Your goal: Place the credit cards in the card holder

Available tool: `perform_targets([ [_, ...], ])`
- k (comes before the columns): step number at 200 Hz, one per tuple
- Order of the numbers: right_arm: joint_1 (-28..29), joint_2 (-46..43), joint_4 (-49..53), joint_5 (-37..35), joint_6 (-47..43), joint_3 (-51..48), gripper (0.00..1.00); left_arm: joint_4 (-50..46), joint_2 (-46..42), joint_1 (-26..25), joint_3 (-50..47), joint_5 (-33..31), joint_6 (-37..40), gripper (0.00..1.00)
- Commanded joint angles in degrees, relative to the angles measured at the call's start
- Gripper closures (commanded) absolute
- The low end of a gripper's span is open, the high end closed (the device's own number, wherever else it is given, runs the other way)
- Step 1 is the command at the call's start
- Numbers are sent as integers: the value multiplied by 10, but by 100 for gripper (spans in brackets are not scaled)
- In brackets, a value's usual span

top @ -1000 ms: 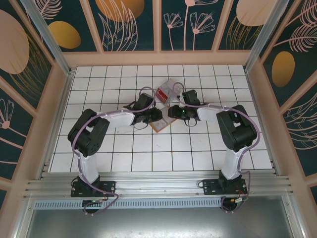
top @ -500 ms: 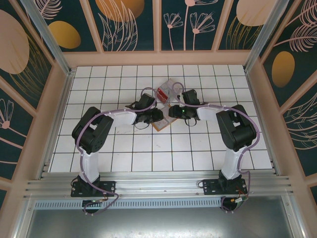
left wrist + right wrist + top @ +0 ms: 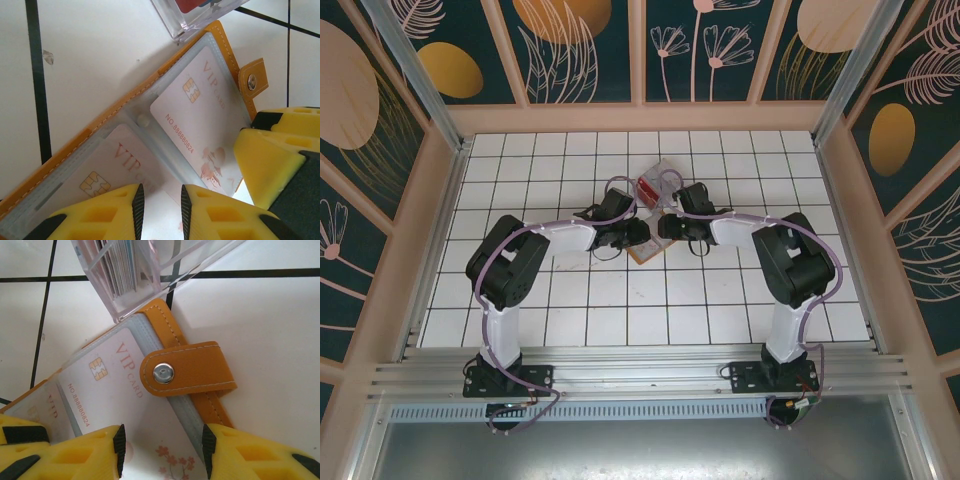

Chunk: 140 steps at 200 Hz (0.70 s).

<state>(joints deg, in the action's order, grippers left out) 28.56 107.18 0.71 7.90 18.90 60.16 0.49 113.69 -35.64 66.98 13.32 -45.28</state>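
The orange-tan card holder (image 3: 642, 252) lies open on the tiles, its snap strap (image 3: 195, 370) folded over the right edge. Two whitish VIP credit cards sit in its clear sleeves, one on the right (image 3: 200, 110) and one on the left (image 3: 100, 170). My left gripper (image 3: 160, 207) hovers low over the holder's middle, pads a narrow gap apart, with flat whitish card surface behind them and nothing pinched. My right gripper (image 3: 161, 450) stands open astride the right card's (image 3: 110, 385) lower end and the grey sleeve edge. In the top view both grippers (image 3: 638, 233) (image 3: 665, 226) meet over the holder.
A clear plastic box (image 3: 658, 183) holding a red card (image 3: 648, 187) and others stands just behind the holder, touching its far corner (image 3: 150, 270). The right arm's yellow finger (image 3: 280, 165) crowds the left wrist view. Wooden walls ring the tiled floor.
The right arm has shifted slightly left, toward the left gripper. The left arm's elbow shifted a little early on. The holder and box have stayed in place.
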Motion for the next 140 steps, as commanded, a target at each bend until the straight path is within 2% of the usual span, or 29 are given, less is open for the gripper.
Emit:
perform_targets([
  [1, -1, -35, 3, -23, 5, -12, 53, -12, 14, 1, 3, 3, 1, 70],
  [140, 0, 11, 0, 25, 11, -7, 53, -13, 12, 1, 4, 3, 3, 70],
])
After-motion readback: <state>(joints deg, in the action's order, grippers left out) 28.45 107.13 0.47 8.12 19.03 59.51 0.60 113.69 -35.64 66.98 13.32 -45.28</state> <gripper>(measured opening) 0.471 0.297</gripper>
